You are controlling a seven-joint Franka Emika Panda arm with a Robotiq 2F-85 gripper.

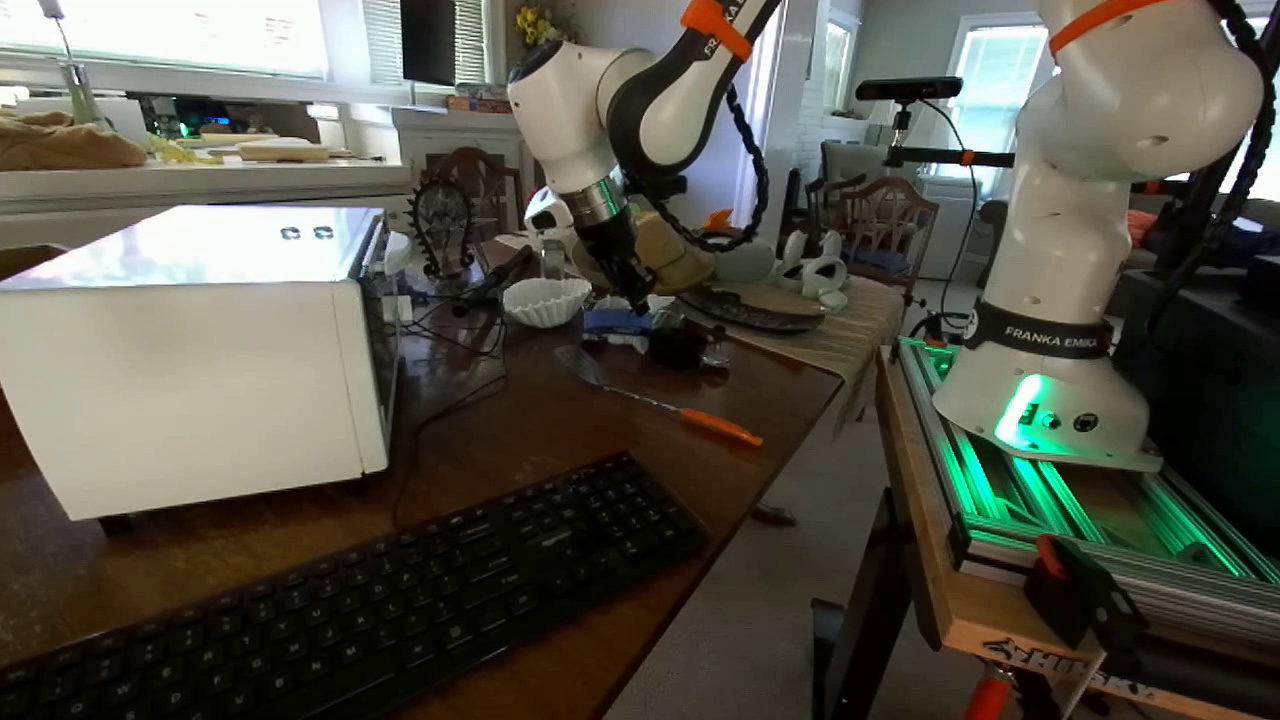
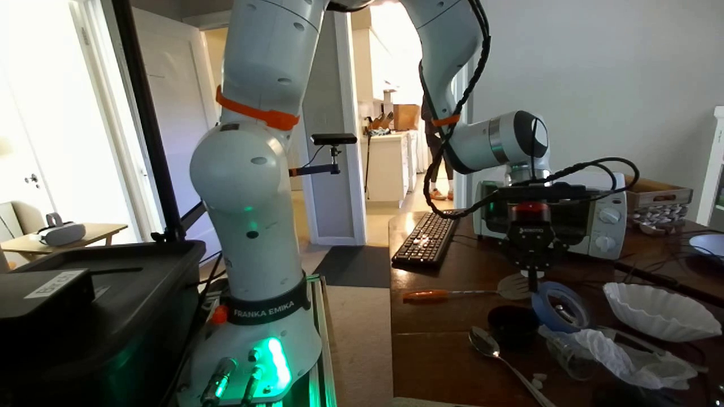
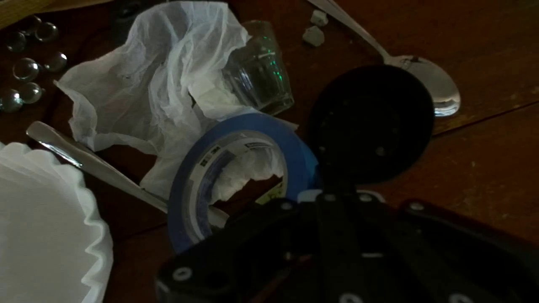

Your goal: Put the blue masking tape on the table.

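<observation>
Hovering over the dark brown table [image 2: 432, 345], my gripper [image 2: 533, 281] has its fingers pressed together beside the rim of the blue masking tape [image 3: 297, 158]; whether they touch, I cannot tell. The roll tilts between a black bowl [image 3: 370, 126] and a white scalloped dish [image 3: 38, 227], overlapping crumpled white tissue [image 3: 156, 84] in the wrist view.
</observation>
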